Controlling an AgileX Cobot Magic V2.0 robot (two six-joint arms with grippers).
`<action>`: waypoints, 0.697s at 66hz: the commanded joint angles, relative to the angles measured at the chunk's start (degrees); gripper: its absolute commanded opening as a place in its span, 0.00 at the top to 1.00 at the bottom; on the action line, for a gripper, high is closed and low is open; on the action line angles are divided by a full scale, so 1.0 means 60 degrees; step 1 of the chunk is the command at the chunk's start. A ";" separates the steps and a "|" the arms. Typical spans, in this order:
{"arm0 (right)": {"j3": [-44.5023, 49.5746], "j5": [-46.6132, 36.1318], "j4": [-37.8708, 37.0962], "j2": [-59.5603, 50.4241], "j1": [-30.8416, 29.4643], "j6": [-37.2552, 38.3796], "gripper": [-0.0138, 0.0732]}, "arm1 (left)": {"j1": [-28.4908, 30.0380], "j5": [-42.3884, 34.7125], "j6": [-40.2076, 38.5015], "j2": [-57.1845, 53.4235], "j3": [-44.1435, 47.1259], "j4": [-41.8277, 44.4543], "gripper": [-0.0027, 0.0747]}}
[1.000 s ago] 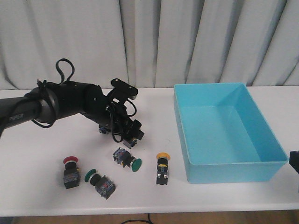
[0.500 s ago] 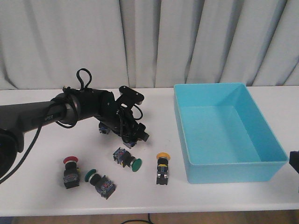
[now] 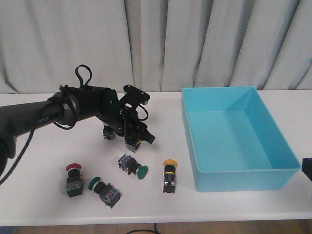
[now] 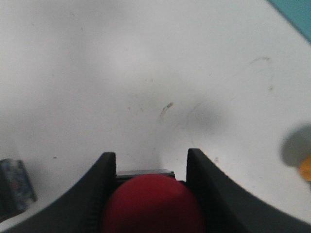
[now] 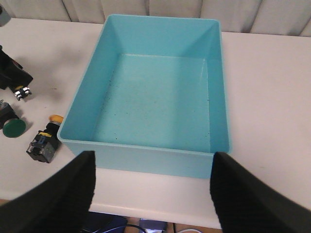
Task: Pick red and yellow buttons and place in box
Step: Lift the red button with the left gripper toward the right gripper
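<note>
front: faces forward, mid-range, over whole counter [image 3: 58, 195] toward curtain [image 3: 195, 44] | left wrist: very near counter, looking down past gripper [image 4: 151, 165] | right wrist: high, angled down on box [image 5: 155, 87] | front and right wrist share box, yellow button [image 5: 46, 141]

White table [image 3: 44, 161], faint scuffs; pleated grey-white curtain [image 3: 195, 44] across the whole rear bkgd; even, diffuse light.

- White surface [image 3: 234, 204] carries the turquoise box [image 3: 273, 179] at right.
- Red button [image 3: 73, 179] stands front-left.
- 2 green buttons [image 3: 105, 189] [image 3: 132, 165] lie tipped nearby.
- Yellow button [image 3: 169, 176] sits just beside the box.
</note>
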 commanded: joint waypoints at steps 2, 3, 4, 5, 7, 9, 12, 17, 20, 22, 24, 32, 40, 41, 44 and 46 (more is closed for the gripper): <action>-0.0254 -0.0603 0.0014 0.0074 -0.0057 -0.0105 0.27 | 0.0091 -0.0025 -0.0047 -0.1550 -0.0278 -0.0113 0.78; -0.0254 -0.0603 0.0014 0.0074 -0.0057 -0.0105 0.27 | 0.0102 0.0073 -0.0047 -0.1732 -0.0278 -0.0138 0.79; -0.0254 -0.0603 0.0014 0.0074 -0.0057 -0.0105 0.27 | 0.0102 0.0175 -0.0047 -0.1855 -0.0278 -0.0162 0.79; -0.0254 -0.0590 0.0026 0.0074 -0.0057 -0.0105 0.27 | 0.0102 0.0324 -0.0047 -0.1982 -0.0278 -0.0178 0.79; -0.0254 -0.0561 0.0032 0.0074 -0.0057 -0.0106 0.27 | 0.0137 0.0491 -0.0047 -0.2166 -0.0278 -0.0217 0.79; -0.0254 -0.0541 0.0044 0.0074 -0.0057 -0.0131 0.27 | 0.0159 0.0732 -0.0047 -0.2458 -0.0278 -0.0274 0.79; -0.0254 -0.0494 0.0044 0.0074 -0.0057 -0.0130 0.27 | 0.0160 0.0983 -0.0047 -0.2817 -0.0170 -0.0296 0.79; -0.0254 -0.0383 0.0044 0.0074 -0.0057 -0.0130 0.27 | 0.0160 0.0930 -0.0014 -0.3488 0.0299 -0.0296 0.79; -0.0254 -0.0318 0.0044 0.0074 -0.0057 -0.0130 0.27 | 0.0160 0.0782 -0.0014 -0.4004 0.0706 -0.0296 0.79; -0.0254 -0.0291 0.0044 0.0074 -0.0057 -0.0130 0.27 | 0.0160 0.0613 -0.0014 -0.4301 0.1019 -0.0296 0.79; -0.0254 -0.0235 0.0044 0.0074 -0.0057 -0.0130 0.27 | 0.0160 0.0484 -0.0014 -0.4612 0.1356 -0.0276 0.79; -0.0254 -0.0071 0.0044 0.0074 -0.0057 -0.0130 0.28 | 0.0221 -0.0433 -0.0014 -0.5937 0.2975 -0.0183 0.79; -0.0254 0.0211 0.0044 0.0083 -0.0057 -0.0190 0.29 | 0.0340 -0.0951 -0.0035 -0.7179 0.4527 -0.0183 0.79; -0.0254 0.0257 0.0044 0.0095 -0.0057 -0.0187 0.29 | 0.0355 -0.0951 -0.0035 -0.7324 0.4683 -0.0183 0.79; -0.0254 0.0371 0.0081 0.0166 -0.0057 -0.0187 0.29 | 0.0466 -0.0927 -0.0035 -0.7818 0.5132 -0.0196 0.79; -0.0254 0.0458 0.0083 0.0224 -0.0057 -0.0187 0.30 | 0.0557 -0.0914 -0.0035 -0.8091 0.5415 -0.0207 0.79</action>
